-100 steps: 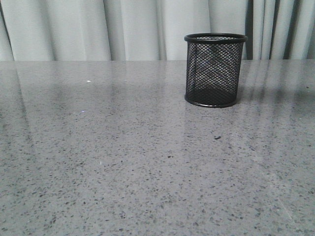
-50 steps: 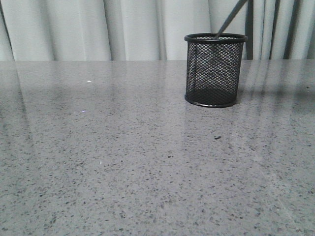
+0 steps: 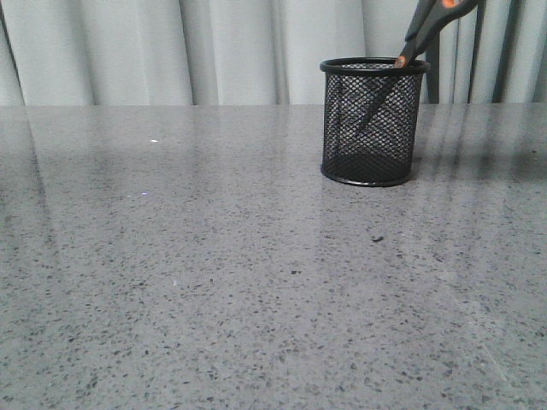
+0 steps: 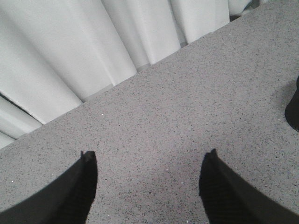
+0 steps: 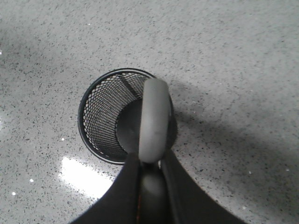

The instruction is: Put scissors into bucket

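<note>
Countertop (image 3: 214, 282) is carrying the mesh bucket (image 3: 373, 121); I am lowering rigid, light scissors (image 3: 408, 53) blades-first inside it, my right gripper (image 5: 150, 179) pinching their handle loop, a secure hold. My left gripper (image 4: 148, 182) is hanging spread, empty.

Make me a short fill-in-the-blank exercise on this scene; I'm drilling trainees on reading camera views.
1. The scissors are held by the ____ gripper.
2. Their blades point down into the black mesh ____.
3. The left gripper is ____, with nothing between its fingers.
4. The cup stands ____ on the table.

Missing words: right; cup; open; upright
</note>
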Available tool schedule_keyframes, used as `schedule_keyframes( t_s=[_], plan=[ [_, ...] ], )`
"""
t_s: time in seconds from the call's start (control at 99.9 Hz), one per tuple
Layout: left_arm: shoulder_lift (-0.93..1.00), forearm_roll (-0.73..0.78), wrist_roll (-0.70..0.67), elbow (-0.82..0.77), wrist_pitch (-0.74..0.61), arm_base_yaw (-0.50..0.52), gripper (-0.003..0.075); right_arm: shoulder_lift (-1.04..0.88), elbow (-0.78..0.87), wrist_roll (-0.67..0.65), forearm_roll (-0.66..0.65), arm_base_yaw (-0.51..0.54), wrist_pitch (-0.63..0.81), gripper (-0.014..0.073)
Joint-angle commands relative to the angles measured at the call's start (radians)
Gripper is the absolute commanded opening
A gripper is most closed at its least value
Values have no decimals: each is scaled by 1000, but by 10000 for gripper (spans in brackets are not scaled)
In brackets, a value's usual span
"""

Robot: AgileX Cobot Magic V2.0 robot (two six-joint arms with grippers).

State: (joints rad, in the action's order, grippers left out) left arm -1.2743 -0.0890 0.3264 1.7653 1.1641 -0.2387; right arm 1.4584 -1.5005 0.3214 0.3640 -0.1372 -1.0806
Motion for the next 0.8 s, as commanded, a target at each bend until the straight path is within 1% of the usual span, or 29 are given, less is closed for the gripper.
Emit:
schedule_keyframes(
  t_s=[0.0,0.08,0.18,0.25,0.37,0.441,0.481,0.651,0.731,0.791],
  plan=[
    [24,-16,-12,27,-60,2,436,-15,-34,15,19,-5,58,-47],
    [24,-16,-12,27,-60,2,436,-1,-34,16,17,-5,47,-33],
    [24,-16,-10,27,-60,2,436,7,-34,16,17,-5,43,32],
    [24,-16,-10,27,-60,2,436,7,-34,16,17,-5,47,108],
    [24,-16,-10,27,-62,2,436,7,-43,16,12,-5,48,264],
    [24,-16,-10,27,-62,2,436,4,-65,16,4,-5,46,321],
    [24,-14,-8,27,-62,2,436,-4,-78,16,-2,-2,46,331],
    [24,-12,-4,27,-62,2,436,-52,-150,16,-4,39,46,328],
    [24,-12,-4,27,-62,2,436,-89,-156,16,-4,58,55,327],
    [24,-12,-4,27,-62,2,414,-113,-156,16,-4,65,62,304]
  ],
)
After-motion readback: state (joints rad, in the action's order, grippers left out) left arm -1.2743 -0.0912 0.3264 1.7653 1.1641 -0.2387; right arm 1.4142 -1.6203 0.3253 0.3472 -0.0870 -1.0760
